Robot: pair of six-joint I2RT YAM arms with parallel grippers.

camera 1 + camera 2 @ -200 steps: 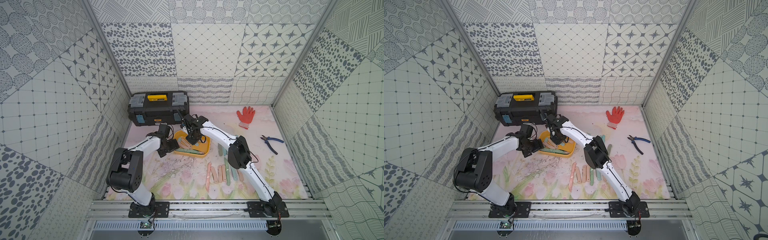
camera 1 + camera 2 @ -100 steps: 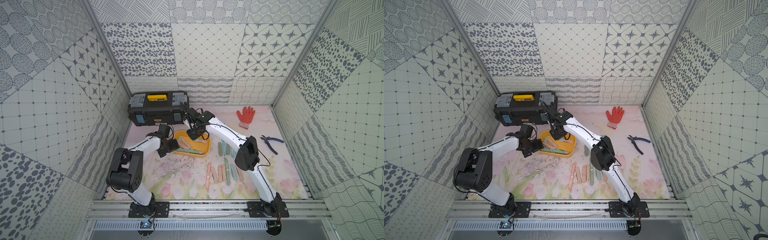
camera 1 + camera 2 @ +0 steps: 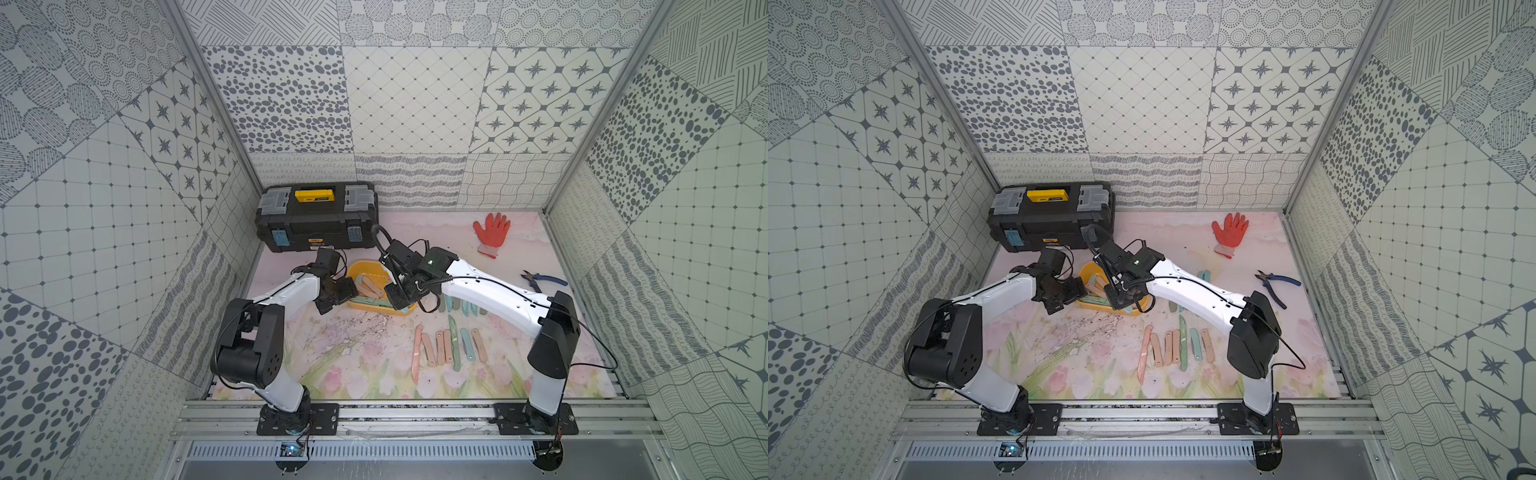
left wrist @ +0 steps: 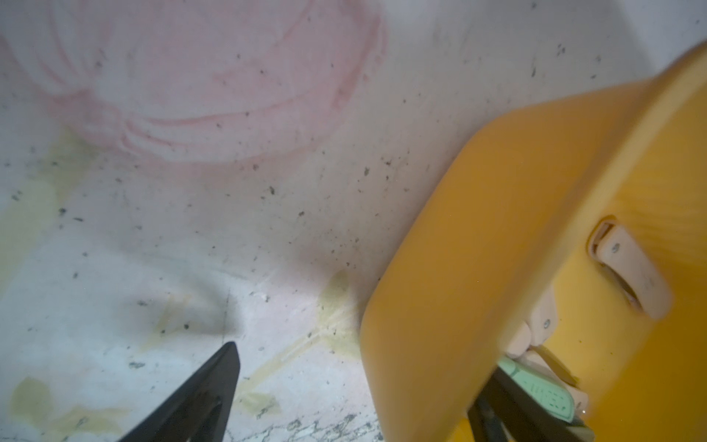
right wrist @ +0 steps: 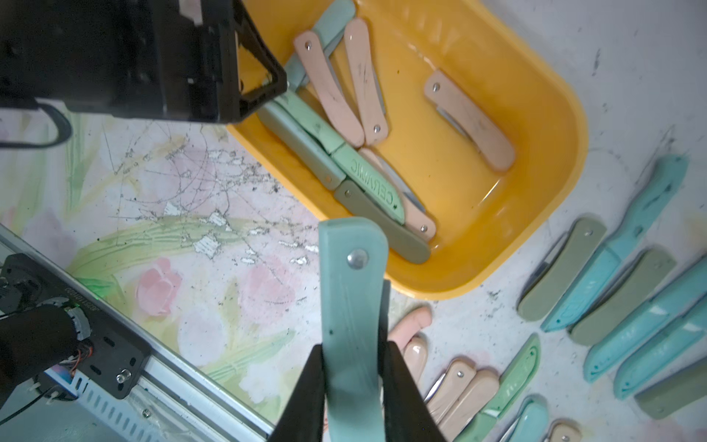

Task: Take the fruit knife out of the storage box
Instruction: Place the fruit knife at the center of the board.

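The yellow storage box (image 5: 535,214) lies on the flowered mat, also seen in both top views (image 3: 365,270) (image 3: 1090,270). Several folded fruit knives, pink (image 5: 333,92) and green (image 5: 367,172), lie in it. My right gripper (image 5: 354,367) is shut on a teal folded fruit knife (image 5: 350,291), held above the mat just off the box's near rim; in a top view it (image 3: 397,297) hangs over the box's near right corner. My left gripper (image 4: 363,367) stands open astride the box's left wall (image 4: 440,268), one finger (image 4: 199,394) outside on the mat, the other inside.
A black toolbox (image 3: 318,218) with a yellow handle stands behind the box. A red glove (image 3: 491,232) and blue-handled pliers (image 3: 542,280) lie at the right. Rows of fruit knives (image 3: 446,347) (image 5: 612,291) lie on the mat, near and to the right of the box.
The right arm's elbow has swung to the right, and its gripper with the teal knife has come back from over the box to its near right corner. The left arm has not moved.
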